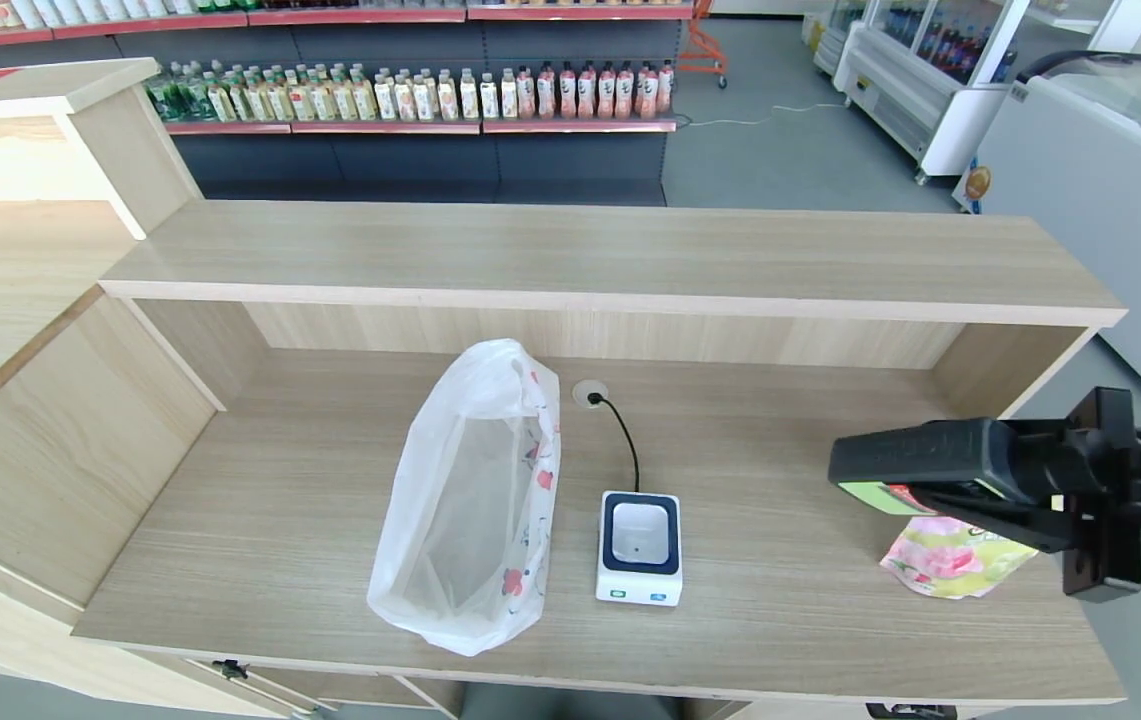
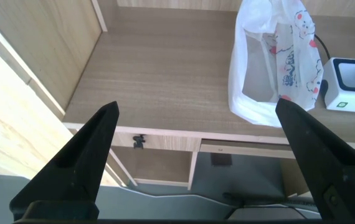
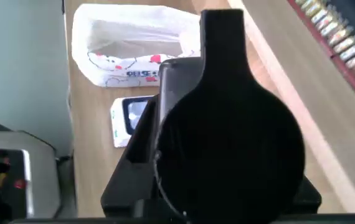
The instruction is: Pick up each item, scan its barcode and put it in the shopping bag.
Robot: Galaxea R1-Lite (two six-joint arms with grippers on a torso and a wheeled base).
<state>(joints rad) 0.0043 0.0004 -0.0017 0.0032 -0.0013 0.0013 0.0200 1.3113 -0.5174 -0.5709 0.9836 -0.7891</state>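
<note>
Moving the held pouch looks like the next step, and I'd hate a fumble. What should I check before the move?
1. Snack pouch is held above the counter, apart from the other things: ok.
2. Right pincer is over the pouch; it has a grip: ok.
3. Barcode scanner has its window facing up, uncovered: ok.
4. Shopping bag has its mouth open: ok.
5. Left pincer is open, empty and clear of the bag: ok.

Wide gap between scanner (image 1: 639,548) and pouch (image 1: 950,560); shopping bag (image 1: 470,500) just beside scanner
</note>
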